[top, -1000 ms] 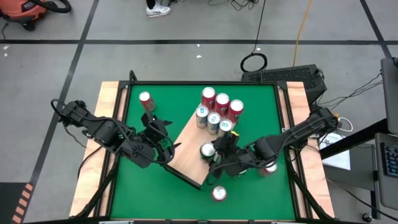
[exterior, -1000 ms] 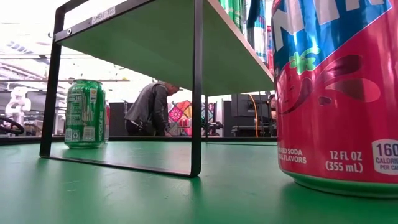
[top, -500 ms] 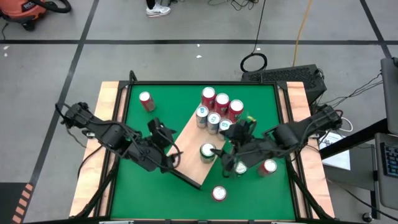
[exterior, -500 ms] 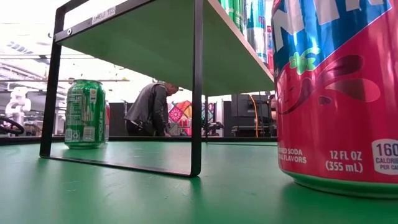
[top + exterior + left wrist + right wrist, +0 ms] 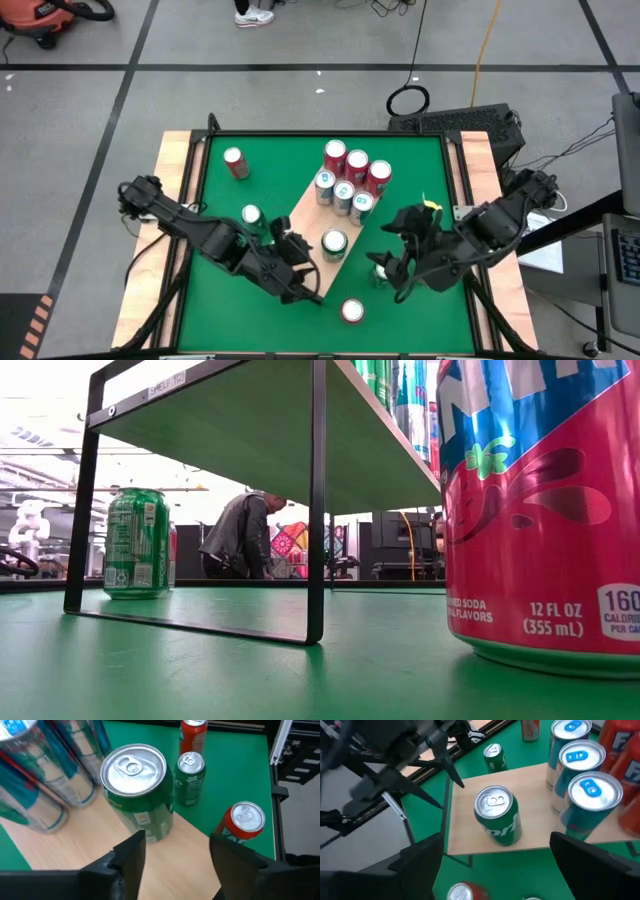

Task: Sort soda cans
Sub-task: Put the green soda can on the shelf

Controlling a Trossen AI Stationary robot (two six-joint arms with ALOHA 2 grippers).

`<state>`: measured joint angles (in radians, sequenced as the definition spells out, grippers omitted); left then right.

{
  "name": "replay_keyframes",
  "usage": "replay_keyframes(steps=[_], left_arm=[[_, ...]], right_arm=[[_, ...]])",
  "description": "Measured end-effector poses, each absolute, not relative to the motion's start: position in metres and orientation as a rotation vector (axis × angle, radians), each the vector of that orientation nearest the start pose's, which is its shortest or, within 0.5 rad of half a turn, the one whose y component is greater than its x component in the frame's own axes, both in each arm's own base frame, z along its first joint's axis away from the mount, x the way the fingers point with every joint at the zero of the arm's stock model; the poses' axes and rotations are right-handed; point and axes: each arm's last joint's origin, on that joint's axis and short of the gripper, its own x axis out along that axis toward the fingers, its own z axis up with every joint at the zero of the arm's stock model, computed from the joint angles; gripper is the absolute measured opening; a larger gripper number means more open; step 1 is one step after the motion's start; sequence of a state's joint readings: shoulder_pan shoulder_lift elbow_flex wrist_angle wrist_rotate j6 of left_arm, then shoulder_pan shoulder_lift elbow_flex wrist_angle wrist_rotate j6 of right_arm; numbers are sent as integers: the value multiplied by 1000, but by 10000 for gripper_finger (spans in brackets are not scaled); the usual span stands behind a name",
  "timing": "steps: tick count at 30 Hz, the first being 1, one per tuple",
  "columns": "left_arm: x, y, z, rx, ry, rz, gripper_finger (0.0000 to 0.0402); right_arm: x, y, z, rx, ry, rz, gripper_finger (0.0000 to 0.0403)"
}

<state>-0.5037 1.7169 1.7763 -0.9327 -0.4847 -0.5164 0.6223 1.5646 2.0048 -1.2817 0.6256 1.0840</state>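
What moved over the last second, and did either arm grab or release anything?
The left gripper swung off the green soda can on the mat, now uncovered, toward the green soda can on the light wooden board; jaws apart, empty. The right gripper backed away rightward from that board can, jaws open. The visible cans and the board stayed put.

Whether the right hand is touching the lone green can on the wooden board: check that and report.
Apart. In the right wrist view the right hand has its open fingers well short of the green can, with wooden board showing between.
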Motion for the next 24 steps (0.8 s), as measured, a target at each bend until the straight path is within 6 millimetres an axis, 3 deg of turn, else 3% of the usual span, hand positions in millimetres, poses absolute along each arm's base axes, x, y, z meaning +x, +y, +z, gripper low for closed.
replay_keyframes(steps=[11, 24], left_arm=[[342, -162, 343, -129, 790, 243, 135], [360, -145, 333, -140, 784, 309, 122]], right_arm=[[228, 153, 459, 552, 530, -387, 353], [229, 152, 460, 531, 513, -402, 353]])
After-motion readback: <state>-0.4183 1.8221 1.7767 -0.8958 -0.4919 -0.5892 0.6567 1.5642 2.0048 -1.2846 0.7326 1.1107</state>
